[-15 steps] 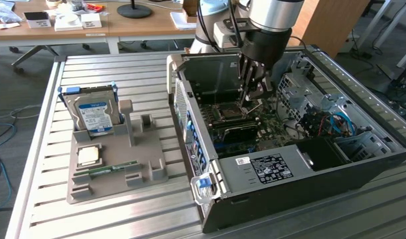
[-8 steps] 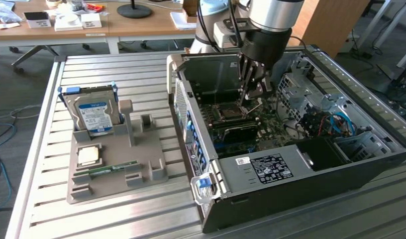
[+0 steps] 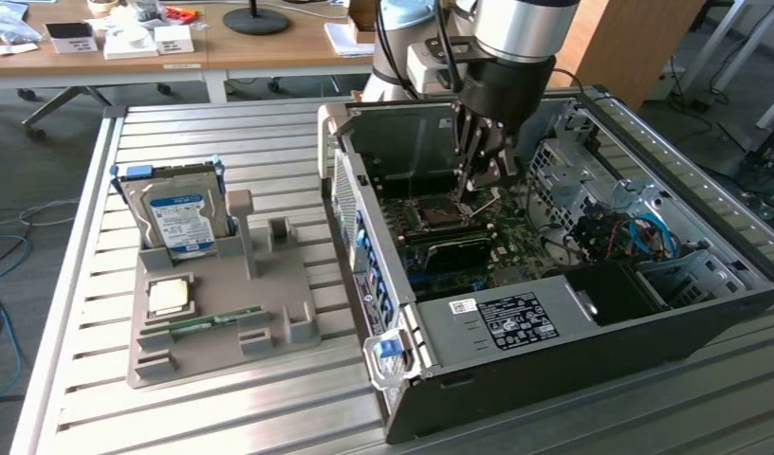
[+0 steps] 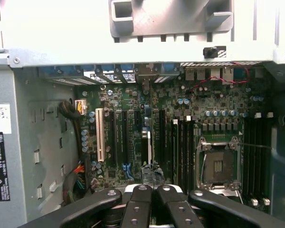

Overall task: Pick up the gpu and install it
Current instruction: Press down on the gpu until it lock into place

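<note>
— Standing on edge in a slot just beside the CPU socket [image 3: 435, 213], the gpu [image 3: 451, 249] shows its black face.
— And the gripper [image 3: 473, 197]?
— Above the gpu, fingers [image 4: 141, 204] pressed together; whether they touch the card, I can't tell

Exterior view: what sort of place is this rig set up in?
Probably a lab or workshop inside an office. An open computer case lies on a slatted metal table, a grey fixture holds spare parts, and wooden desks stand behind.
</note>
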`<state>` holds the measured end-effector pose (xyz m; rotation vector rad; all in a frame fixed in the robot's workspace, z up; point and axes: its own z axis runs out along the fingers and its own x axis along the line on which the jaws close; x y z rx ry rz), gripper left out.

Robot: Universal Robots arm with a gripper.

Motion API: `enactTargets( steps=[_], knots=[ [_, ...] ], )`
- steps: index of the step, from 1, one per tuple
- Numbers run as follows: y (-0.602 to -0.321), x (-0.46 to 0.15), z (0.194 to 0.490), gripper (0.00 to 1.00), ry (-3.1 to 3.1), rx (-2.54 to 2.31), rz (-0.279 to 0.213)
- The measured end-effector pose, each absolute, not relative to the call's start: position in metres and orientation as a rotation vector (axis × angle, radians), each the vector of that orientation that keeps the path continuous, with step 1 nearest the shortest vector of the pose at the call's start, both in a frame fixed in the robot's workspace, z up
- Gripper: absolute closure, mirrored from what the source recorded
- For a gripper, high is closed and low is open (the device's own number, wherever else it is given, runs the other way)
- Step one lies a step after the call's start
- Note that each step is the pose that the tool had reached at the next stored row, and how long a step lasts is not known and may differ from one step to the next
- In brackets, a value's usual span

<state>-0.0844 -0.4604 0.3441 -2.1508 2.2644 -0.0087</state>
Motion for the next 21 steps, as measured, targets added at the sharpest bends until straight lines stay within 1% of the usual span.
enactTargets(
  steps=[11, 21],
  knots=[
    [-0.460, -0.084, 0.324, 0.89, 2.264, -2.151, -0.009],
    [-0.455, -0.084, 0.320, 0.89, 2.264, -2.151, -0.009]
  ],
)
